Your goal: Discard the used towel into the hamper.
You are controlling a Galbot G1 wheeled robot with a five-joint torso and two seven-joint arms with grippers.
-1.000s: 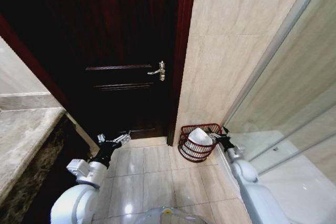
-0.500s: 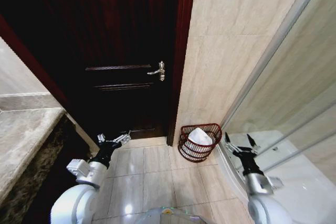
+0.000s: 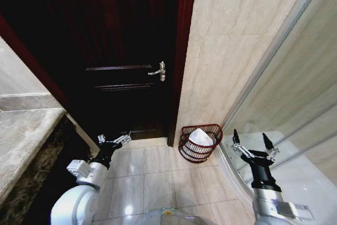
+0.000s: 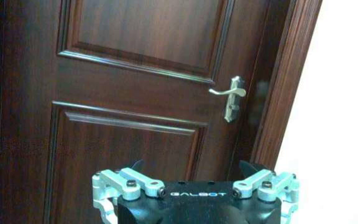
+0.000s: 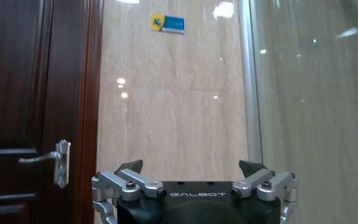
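Red-brown wire forms the hamper (image 3: 199,143), which stands on the tiled floor (image 3: 152,177) in the corner where the beige wall (image 3: 231,51) meets the door frame (image 3: 181,51). The towel (image 3: 200,137), white, lies inside the hamper, its top level with the rim.

Right gripper (image 3: 253,143): raised to the right of the hamper, apart from it, in front of the glass shower panel (image 3: 300,93). Its fingers are spread wide and hold nothing. In the right wrist view the right gripper (image 5: 191,168) points at the beige wall, with its two fingertips (image 5: 132,166) well apart; a blue and yellow sticker (image 5: 168,23) sits high on that wall.

Left gripper (image 3: 114,140): held at the left, at about handle height in front of the dark wooden door (image 3: 116,40) and well apart from the hamper. Its fingers stand apart and are empty. In the left wrist view the left gripper (image 4: 194,168) faces the door panel, with the silver handle (image 4: 231,95) above it.

A stone counter (image 3: 23,135) runs along the left edge of the head view.
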